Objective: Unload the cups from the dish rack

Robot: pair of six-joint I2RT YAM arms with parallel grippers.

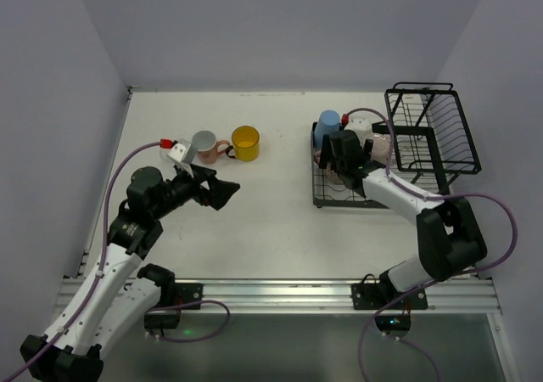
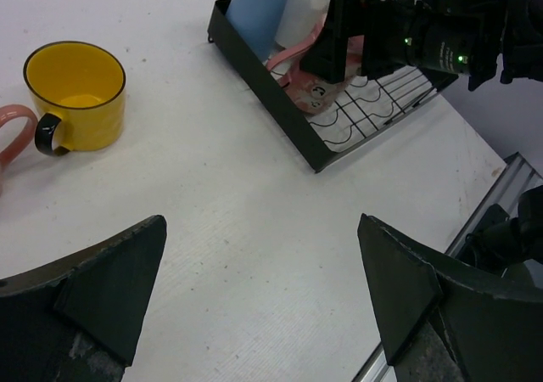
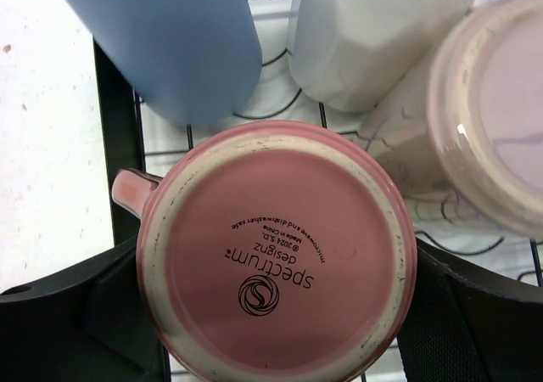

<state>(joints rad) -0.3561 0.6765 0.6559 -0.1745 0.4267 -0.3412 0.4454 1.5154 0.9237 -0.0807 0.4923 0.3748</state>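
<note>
The pink mug (image 3: 276, 255) stands upside down in the flat tray part of the dish rack (image 3: 114, 127), base up, with its handle poking toward the tray's black rim. The right tool (image 3: 276, 323) comes at it on a slant, one finger on either side of its wall. That suits a lift, since an upturned mug offers no rim to pinch. The fingers lie at or just beside the wall, but the pictures do not show whether they are already pressing.

Close around the mug stand a blue tumbler (image 3: 170, 42), a white cup (image 3: 373, 34) and a pale pink cup (image 3: 492, 110), also base up. The pale cup nearly touches the mug, so a straight rise looks safer than any sideways pull, and the handle could catch on the rim.

Out on the table (image 2: 237, 204), a yellow mug (image 2: 76, 93) and a grey mug with a pink handle (image 1: 205, 144) sit upright side by side. The left tool (image 2: 259, 297) hovers beside them, spread wide and empty.
</note>
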